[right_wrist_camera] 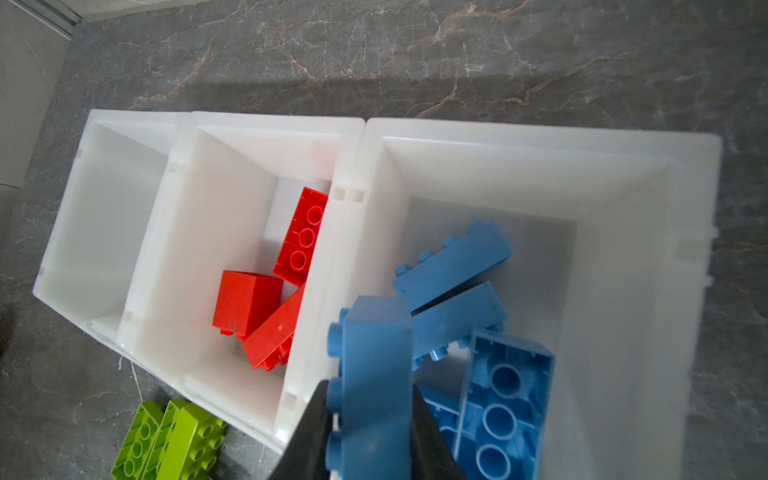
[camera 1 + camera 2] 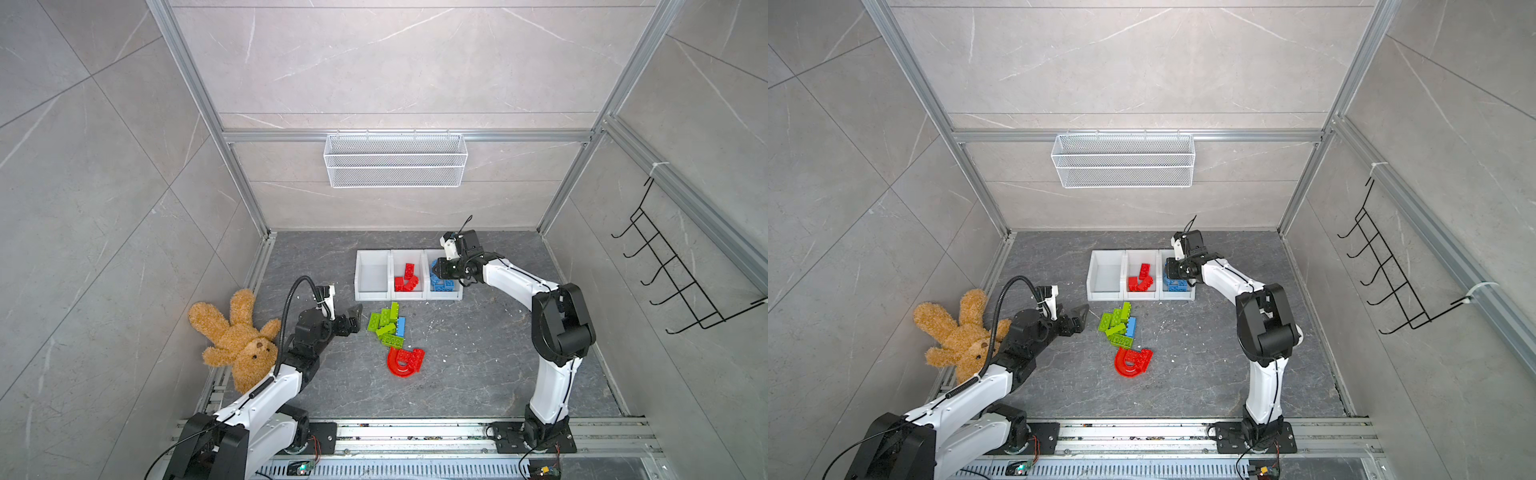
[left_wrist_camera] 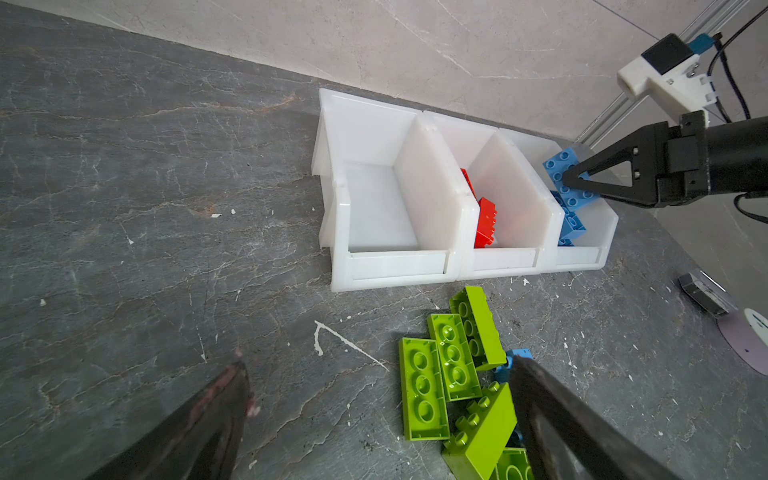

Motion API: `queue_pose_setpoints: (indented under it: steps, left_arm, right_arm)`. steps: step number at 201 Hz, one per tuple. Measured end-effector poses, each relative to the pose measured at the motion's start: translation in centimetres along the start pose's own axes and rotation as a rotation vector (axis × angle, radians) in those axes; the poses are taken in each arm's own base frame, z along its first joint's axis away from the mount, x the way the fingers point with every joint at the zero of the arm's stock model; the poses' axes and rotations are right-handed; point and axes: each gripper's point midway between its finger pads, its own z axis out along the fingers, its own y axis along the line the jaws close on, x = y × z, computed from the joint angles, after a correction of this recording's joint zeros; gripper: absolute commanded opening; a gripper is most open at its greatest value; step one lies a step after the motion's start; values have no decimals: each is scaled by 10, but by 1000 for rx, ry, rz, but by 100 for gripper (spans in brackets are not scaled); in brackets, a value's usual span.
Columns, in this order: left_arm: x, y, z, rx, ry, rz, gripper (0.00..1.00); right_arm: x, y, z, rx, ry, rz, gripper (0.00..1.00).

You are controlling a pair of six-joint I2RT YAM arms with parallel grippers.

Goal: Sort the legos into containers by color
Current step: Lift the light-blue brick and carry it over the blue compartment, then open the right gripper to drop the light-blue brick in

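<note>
Three joined white containers (image 2: 372, 252) stand at the back of the table. The left one holds nothing, the middle one red legos (image 2: 406, 277), the right one blue legos (image 2: 444, 285). My right gripper (image 1: 370, 388) hangs over the right container, shut on a blue brick (image 1: 374, 340), which also shows in the left wrist view (image 3: 559, 164). In front of the containers lies a heap of lime green bricks (image 2: 385, 322) with a blue brick (image 2: 401, 326) against it, then a red arch (image 2: 399, 366) and a red brick (image 2: 412, 356). My left gripper (image 2: 356, 318) stands open just left of the green heap (image 3: 449, 374), holding nothing.
A brown plush bear (image 2: 237, 336) lies by the left arm at the table's left edge. A white wire basket (image 2: 395, 160) hangs on the back wall and a black hook rack (image 2: 673, 266) on the right wall. Metal rails run along the front.
</note>
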Motion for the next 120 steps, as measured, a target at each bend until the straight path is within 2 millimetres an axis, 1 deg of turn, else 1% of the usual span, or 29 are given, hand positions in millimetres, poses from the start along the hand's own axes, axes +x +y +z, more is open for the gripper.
queue_pose_setpoints:
  steps: [10,26,49,62,80,93,108,120]
  left_arm:
    - [0,0,0,0,0,0,99]
    - [0,0,0,0,0,0,99]
    - [0,0,0,0,0,0,99]
    - [0,0,0,0,0,0,99]
    - [0,0,0,1,-1,0,100]
    - [-1,0,-1,2,-3,0,100]
    - [-2,-1,-1,3,-7,1,99]
    - [-3,-1,-1,3,-9,1,99]
  right_arm:
    - [2,0,3,-4,9,2,26]
    - [5,0,7,-10,19,4,33]
    - [6,-1,8,-11,23,14,51]
    - [4,0,7,-11,21,12,55]
    - [3,1,6,-12,18,9,57]
    - [1,2,1,-10,14,8,57]
    - [-4,6,-12,-10,-7,1,57]
    - [-9,11,-28,-17,-35,-6,57]
